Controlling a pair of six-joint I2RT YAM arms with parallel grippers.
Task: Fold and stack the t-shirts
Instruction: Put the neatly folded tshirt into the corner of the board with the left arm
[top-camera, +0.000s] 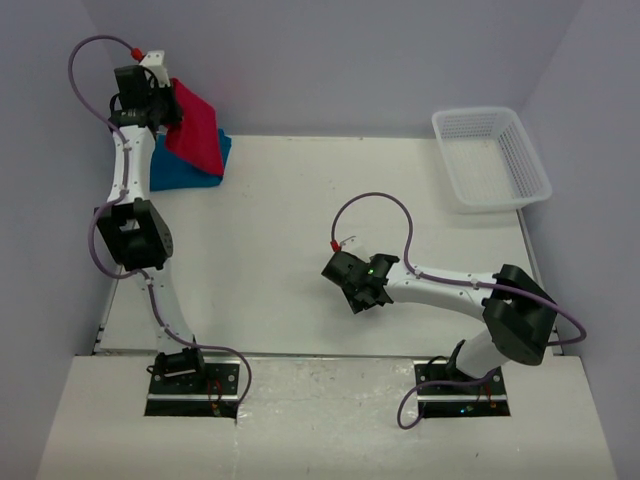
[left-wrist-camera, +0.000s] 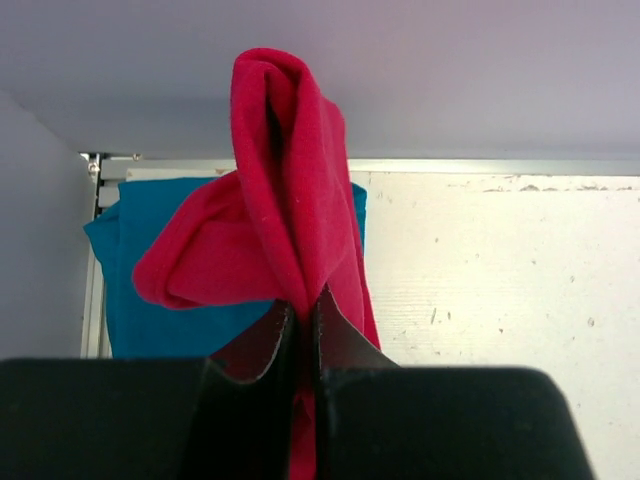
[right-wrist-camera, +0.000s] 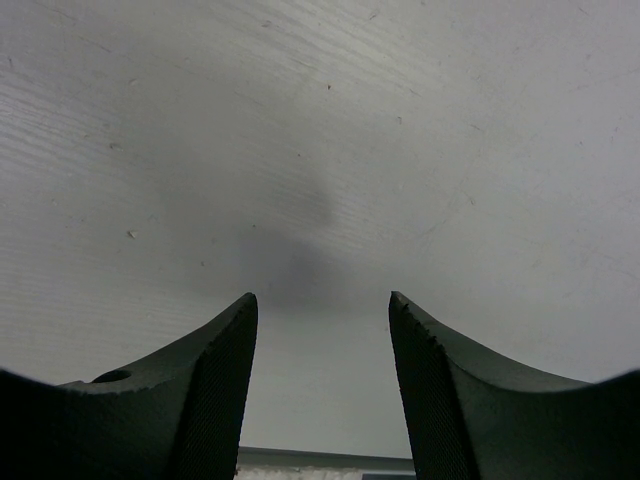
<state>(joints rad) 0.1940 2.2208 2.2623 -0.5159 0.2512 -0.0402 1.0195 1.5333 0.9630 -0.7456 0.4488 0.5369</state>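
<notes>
Up at the table's (top-camera: 300, 200) far-left corner, the left gripper (left-wrist-camera: 300, 312) is pinched tight on the red t-shirt (left-wrist-camera: 285, 190), which hangs over the teal t-shirt (left-wrist-camera: 150, 270) lying flat there. The right gripper (right-wrist-camera: 322, 300) hovers mid-table, jaws apart, holding nothing.

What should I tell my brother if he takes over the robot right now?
Left gripper: shut on the red t-shirt, holding it bunched up in the air at the far left corner.
Right gripper: open, empty, over bare table near the middle.
Teal t-shirt: lying flat on the table under the red one, apparently folded.
White basket: far right corner, not involved.
Left to do: lay the red shirt down neatly folded on the teal one, then let go.
</notes>
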